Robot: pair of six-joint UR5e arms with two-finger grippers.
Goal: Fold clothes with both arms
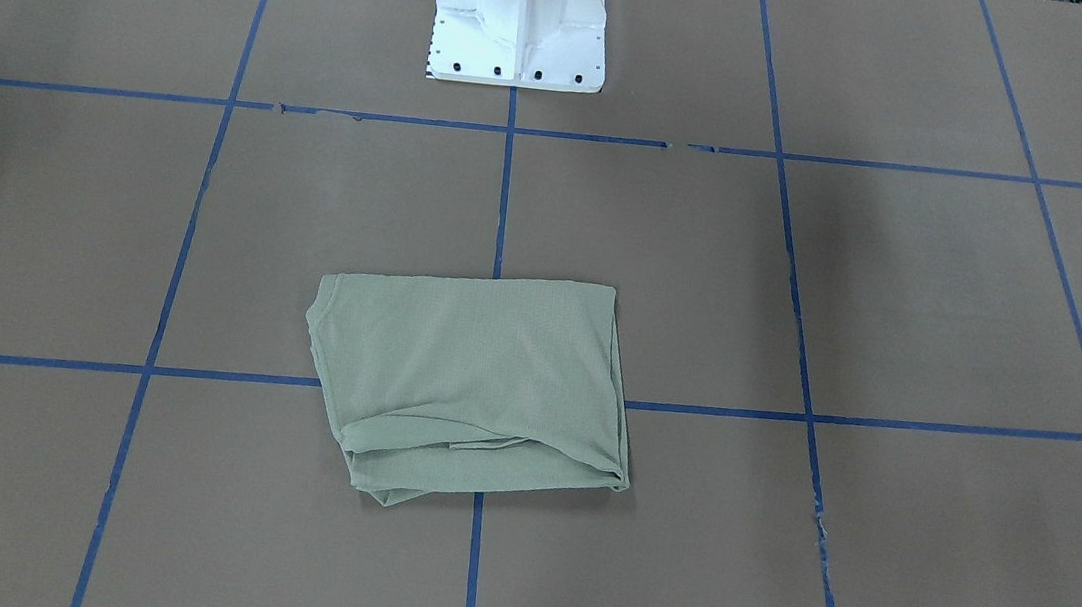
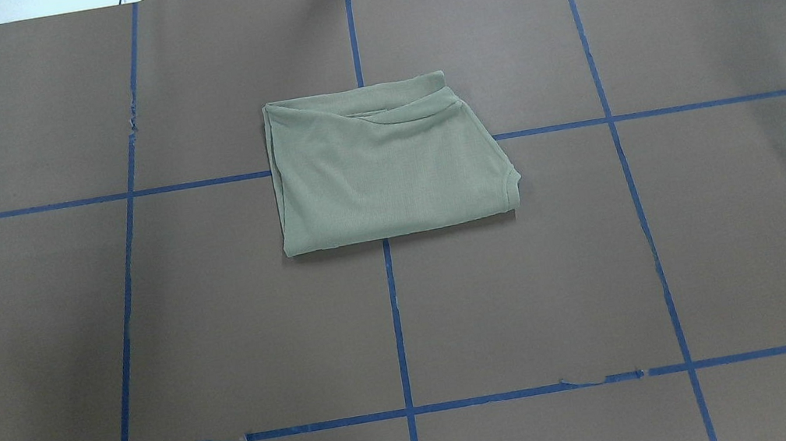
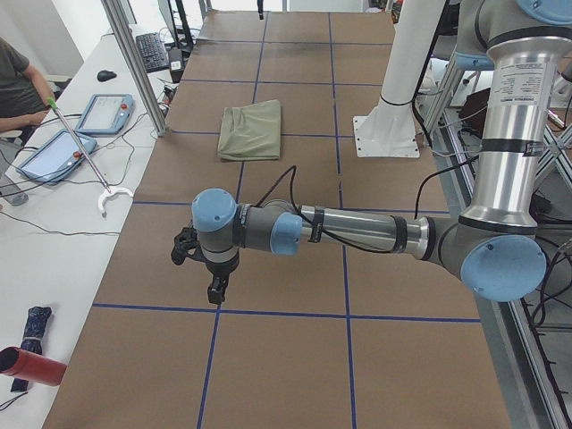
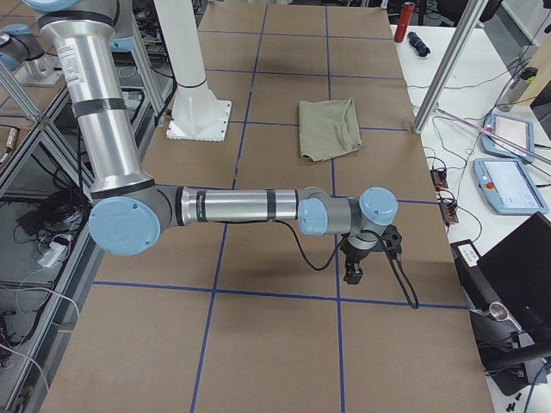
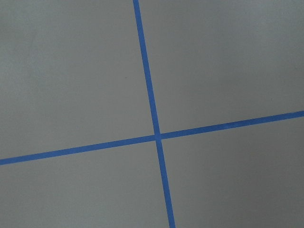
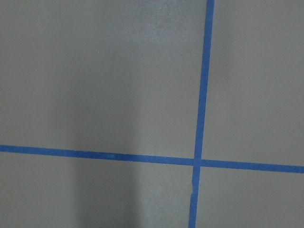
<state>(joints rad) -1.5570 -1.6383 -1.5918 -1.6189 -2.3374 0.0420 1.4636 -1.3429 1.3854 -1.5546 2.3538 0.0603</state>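
The sage-green shirt (image 1: 467,386) lies folded into a compact rectangle near the table's middle, over a blue tape crossing (image 2: 384,163). Neither arm touches it. In the exterior left view my left arm reaches low across the table's near end, and its black gripper (image 3: 215,290) points down above the brown paper, far from the shirt (image 3: 251,130). In the exterior right view my right gripper (image 4: 353,274) hangs the same way at the opposite end, also far from the shirt (image 4: 329,129). I cannot tell whether either gripper is open or shut. Both wrist views show only brown paper and blue tape lines.
The white pedestal base (image 1: 520,20) stands at the robot's side of the table. Metal posts (image 3: 134,63) rise at the far edge. A side desk holds tablets (image 3: 67,143), cables and a red bottle (image 3: 31,366), and a seated person's arm (image 3: 13,80) shows there.
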